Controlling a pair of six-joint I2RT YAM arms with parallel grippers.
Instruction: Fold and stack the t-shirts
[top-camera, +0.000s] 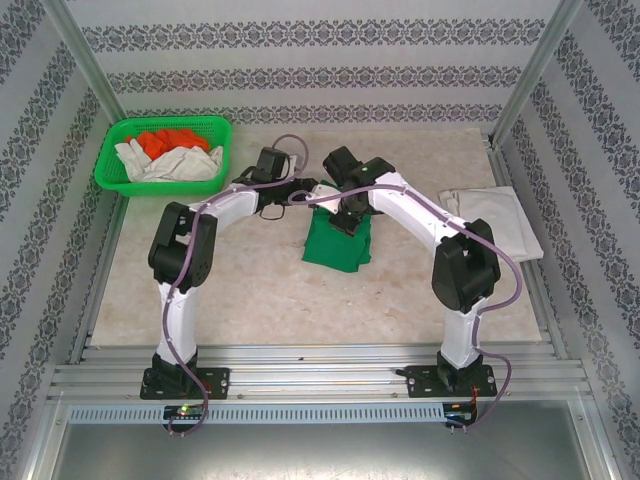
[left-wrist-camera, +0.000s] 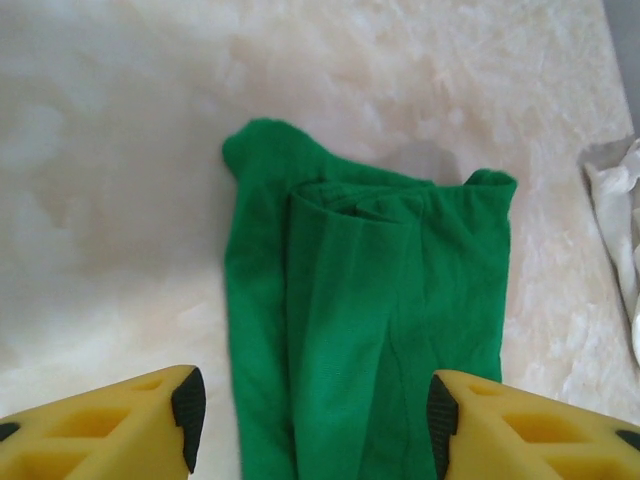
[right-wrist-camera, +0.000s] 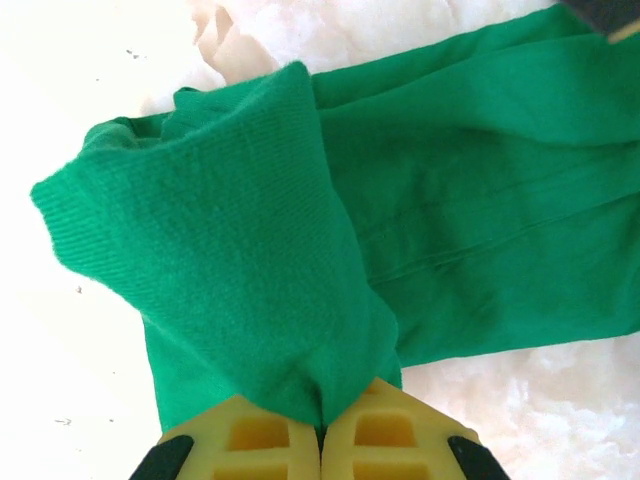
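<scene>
Clearly, green t-shirt (top-camera: 338, 243) sits pinched in right tool (right-wrist-camera: 320, 435) — below left tool (left-wrist-camera: 314, 418).

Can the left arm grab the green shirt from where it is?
Probably yes. The left gripper hangs just above the green shirt, jaws apart, with nothing between them and the cloth. The right gripper pinches another part of it.

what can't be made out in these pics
- Top view: the right arm covers part of the green t-shirt, hiding its folds there.
- Top view: the off-white t-shirts in the basket are too small and bunched to count.
- Left wrist view: the bottom edge cuts off the green t-shirt's near end; the right edge cuts off a white cloth.
- Right wrist view: bunched cloth in the right gripper hides how many layers it pinches.
</scene>
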